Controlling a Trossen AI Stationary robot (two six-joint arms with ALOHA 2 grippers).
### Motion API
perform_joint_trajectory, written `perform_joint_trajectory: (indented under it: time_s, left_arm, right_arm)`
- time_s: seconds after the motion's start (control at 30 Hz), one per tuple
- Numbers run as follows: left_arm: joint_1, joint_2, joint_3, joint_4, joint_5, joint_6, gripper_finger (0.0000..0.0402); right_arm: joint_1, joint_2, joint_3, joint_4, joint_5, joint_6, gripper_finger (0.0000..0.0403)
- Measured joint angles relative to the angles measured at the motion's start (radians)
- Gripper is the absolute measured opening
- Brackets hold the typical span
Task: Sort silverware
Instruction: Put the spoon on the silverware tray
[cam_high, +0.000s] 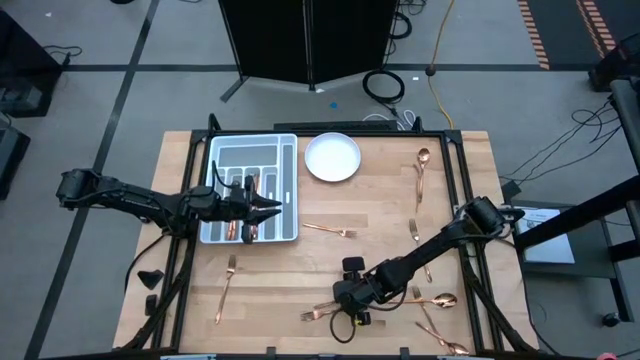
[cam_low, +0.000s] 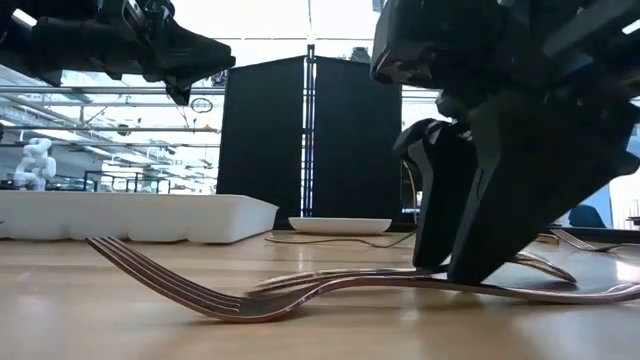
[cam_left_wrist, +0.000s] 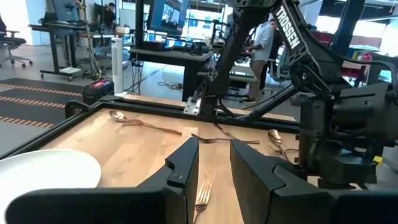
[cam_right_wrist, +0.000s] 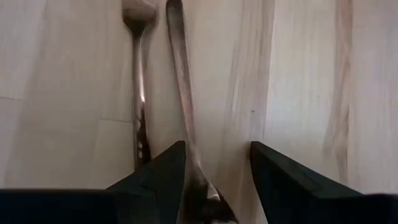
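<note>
A: Right wrist view: right gripper, fingers spread, straddling a fork lying on the counter — lining up a pinch?

B: Likely. Left gripper, fingers parted, empty, hovering over the tray.

A robotics lab or workshop: the wooden table stands on a grey floor strewn with cables and marked with striped hazard tape. Beyond it are desks with monitors, an office chair, a black partition and people standing at workstations
</note>
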Motion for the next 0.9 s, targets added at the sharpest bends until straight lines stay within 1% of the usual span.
perform_joint_trajectory:
  time_s: [0.23,0.3,0.37,0.43,0.63,0.67,0.73,0.83,0.9]
  left_arm:
    - [0.000,0.000,0.000,0.000,0.000,0.005,0.0086]
    - [0.000,0.000,0.000,0.000,0.000,0.005,0.0086]
    - [0.000,0.000,0.000,0.000,0.000,0.005,0.0086]
    - [0.000,0.000,0.000,0.000,0.000,0.005,0.0086]
    - [0.000,0.000,0.000,0.000,0.000,0.000,0.0086]
    - [0.000,0.000,0.000,0.000,0.000,-0.002,0.0086]
    - [0.000,0.000,0.000,0.000,0.013,-0.002,0.0086]
    - [-0.005,0.000,0.000,0.006,0.060,-0.002,0.0086]
    - [-0.014,0.000,0.000,0.018,0.078,-0.007,0.0086]
  right_arm:
    - [0.000,0.000,0.000,-0.005,0.000,0.002,0.0171]
    - [0.000,0.000,0.000,-0.008,0.000,0.002,0.0165]
    - [0.000,0.000,0.000,-0.020,0.000,0.002,0.0150]
    - [0.000,-0.001,0.001,-0.031,-0.001,0.002,0.0125]
    - [-0.001,-0.003,0.002,-0.043,-0.047,0.013,0.0019]
    - [-0.001,-0.004,0.002,-0.043,-0.047,0.014,0.0011]
    - [0.000,-0.003,0.002,-0.043,-0.045,0.018,0.0011]
    - [-0.010,-0.014,0.002,-0.065,-0.048,0.003,0.0006]
    - [-0.019,-0.030,0.003,-0.111,-0.019,-0.019,0.0004]
